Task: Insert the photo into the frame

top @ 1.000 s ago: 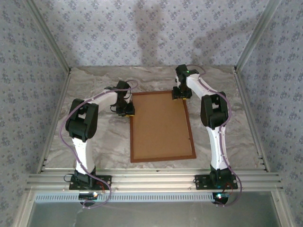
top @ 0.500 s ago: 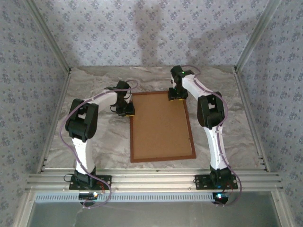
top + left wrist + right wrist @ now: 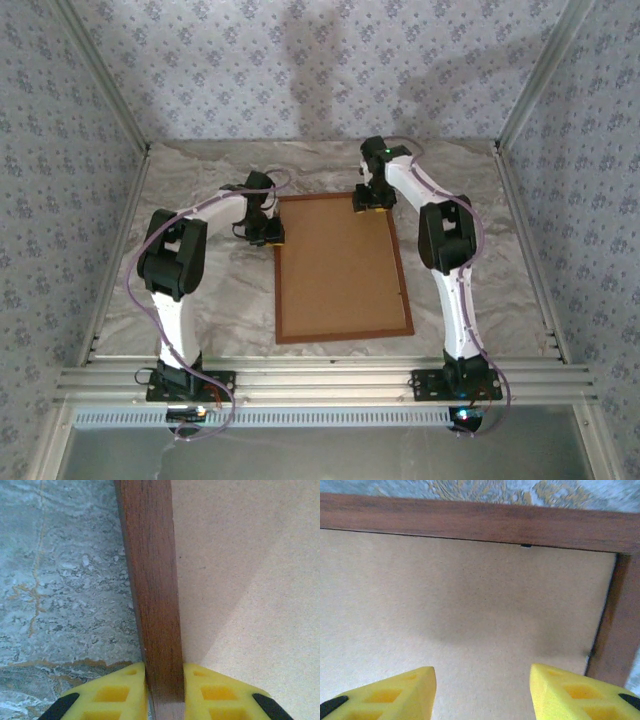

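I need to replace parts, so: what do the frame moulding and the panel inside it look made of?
The frame: likely wood, reddish-brown stain, satin; dark grain streaks run lengthwise. The panel: probably fibreboard or hardboard, matte tan, finely speckled, no grain.

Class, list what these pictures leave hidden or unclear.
- Top view: the board covers the frame opening, so whether the photo lies beneath cannot be told.
- Left wrist: the bottom edge cuts off the left claw, clamped on the frame.
- Right wrist: dark speck at the rim, too small to identify; open right claw, height over the board unclear.
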